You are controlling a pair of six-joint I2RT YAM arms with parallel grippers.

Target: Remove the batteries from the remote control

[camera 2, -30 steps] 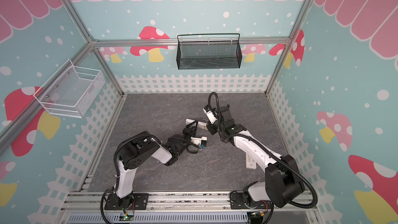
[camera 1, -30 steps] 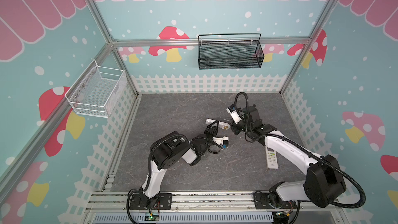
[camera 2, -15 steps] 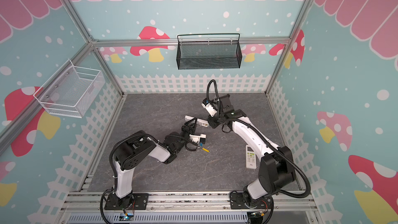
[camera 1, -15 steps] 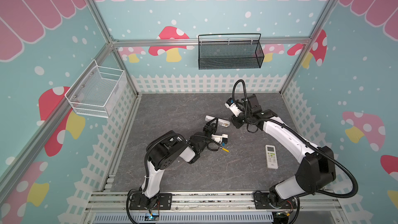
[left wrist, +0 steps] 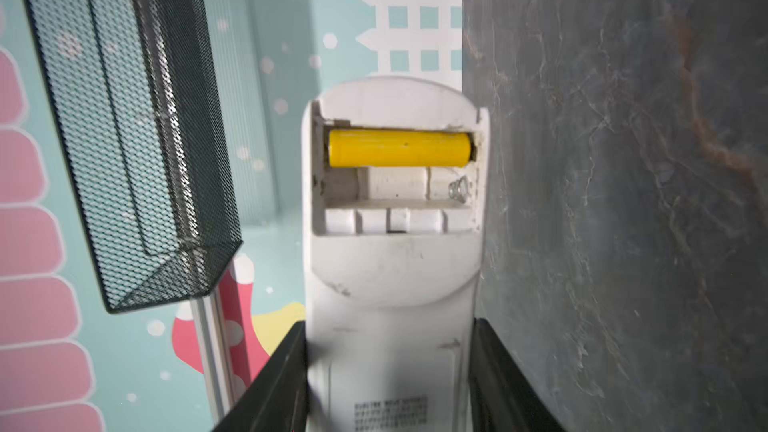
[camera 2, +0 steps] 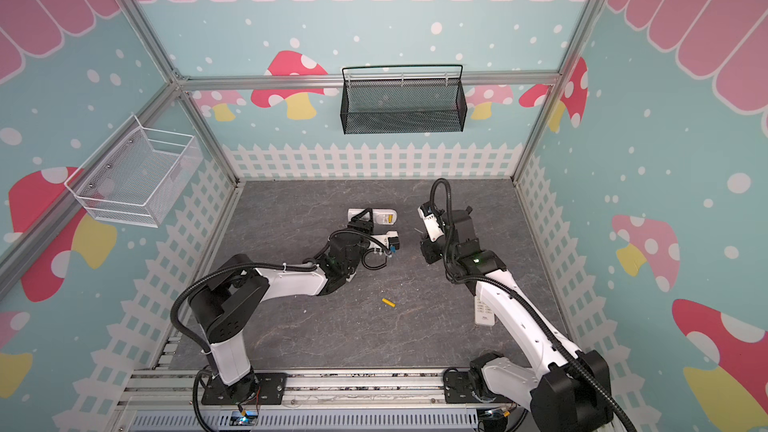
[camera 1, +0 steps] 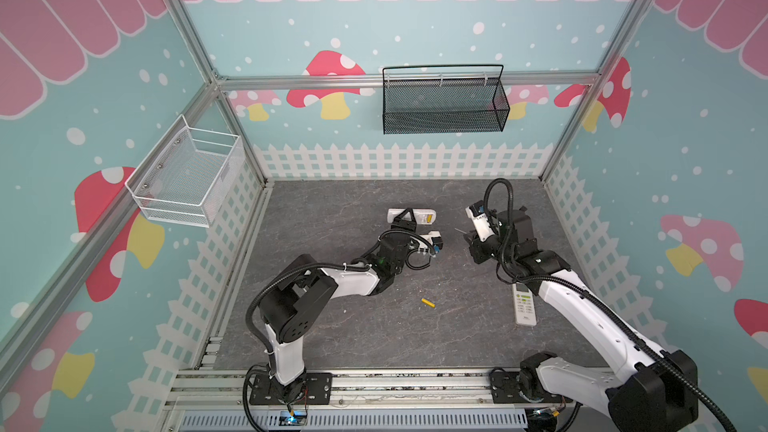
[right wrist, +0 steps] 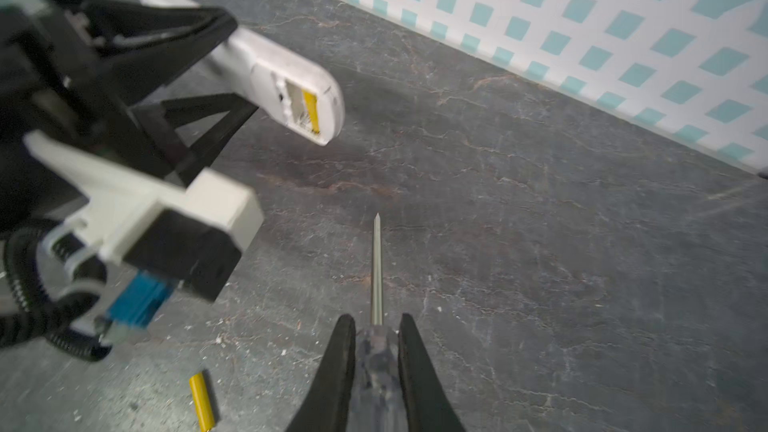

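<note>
L gripper (left wrist: 388, 326) was clamped on the white remote (left wrist: 395, 276), one finger on each long side, w/ the battery-bay end sticking out past the fingertips. The bay was open. It held one yellow battery (left wrist: 399, 148) in the slot nearest the remote's rounded end; the slot beside it showed only its spring (left wrist: 457, 189). In both top views that remote sat mid-worktop, toward the far edge. By its shadow in the R wrist view it looked lifted off the surface.

R gripper (right wrist: 376, 324) was pinched closed around the clear handle of a screwdriver (right wrist: 377, 268). The shaft pointed straight out past the fingertips, tip apart from the remote and touching nothing.

Loose battery (camera 1: 428, 303), also yellow, lay flat on the grey worktop (camera 1: 415, 347) near centre, closer to the front edge than both grippers, between the 2 arms. 2nd remote (camera 1: 524, 305) lay buttons-up toward the right edge, partly under the R arm.
</note>
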